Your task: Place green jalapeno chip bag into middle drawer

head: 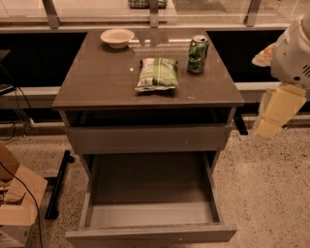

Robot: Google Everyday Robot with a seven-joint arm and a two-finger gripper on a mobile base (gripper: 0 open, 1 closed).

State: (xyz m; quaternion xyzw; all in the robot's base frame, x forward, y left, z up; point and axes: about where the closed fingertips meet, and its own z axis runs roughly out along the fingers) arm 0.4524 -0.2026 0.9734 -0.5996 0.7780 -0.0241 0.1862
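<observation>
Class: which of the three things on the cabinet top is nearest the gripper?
The upright green can, rightmost; the gripper hangs beyond the right edge. The chip bag and bowl lie further left.

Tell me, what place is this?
Likely an office or lab: grey drawer cabinet on speckled floor, light green chip bag on top, glass railing behind. Cream end effector hangs at right.

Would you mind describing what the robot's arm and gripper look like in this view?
At the right edge, the arm is a rounded white housing with small dark slits. Below it, the gripper is pale yellow, flat and blocky. No cables or lettering show.
</observation>
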